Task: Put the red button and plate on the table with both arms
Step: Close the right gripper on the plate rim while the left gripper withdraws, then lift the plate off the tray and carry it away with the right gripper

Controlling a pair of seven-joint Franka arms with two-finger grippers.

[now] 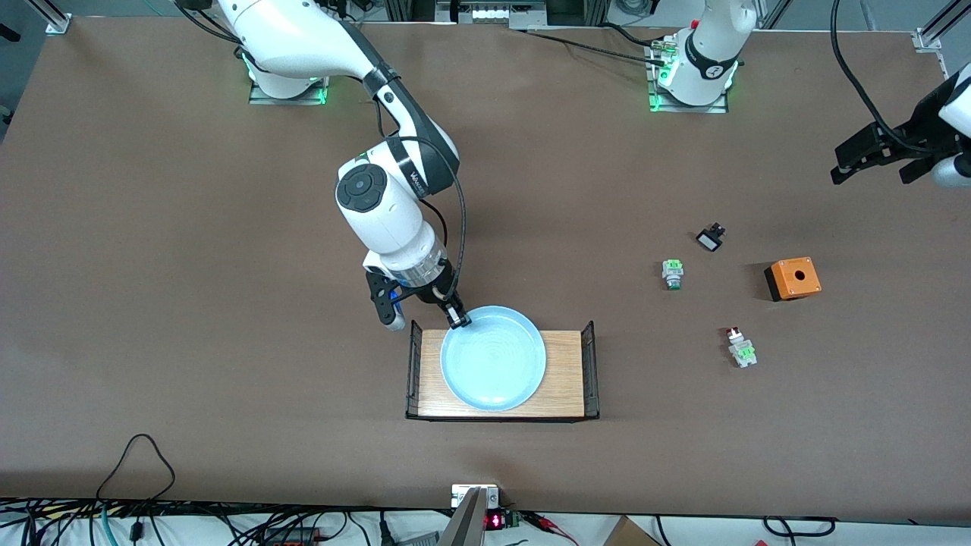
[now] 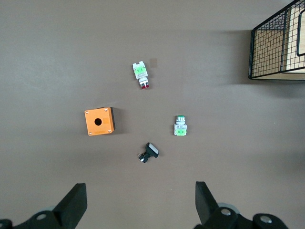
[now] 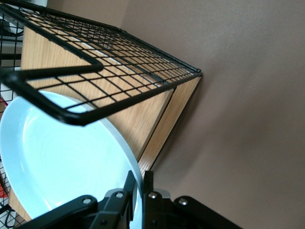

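Plate rim sits pinched in the right pincer above the wooden rack. Left pincer hangs released over the brown worktop.

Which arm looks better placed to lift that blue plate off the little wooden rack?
The right arm. Its fingers already pinch the plate rim on the rack, while the left gripper hangs open over the small switches.

One plate. One wood rack. One red button. One green button. One small black switch. One orange box. That makes three little switches in all. Two arms, each with one gripper: the right gripper and the left gripper.
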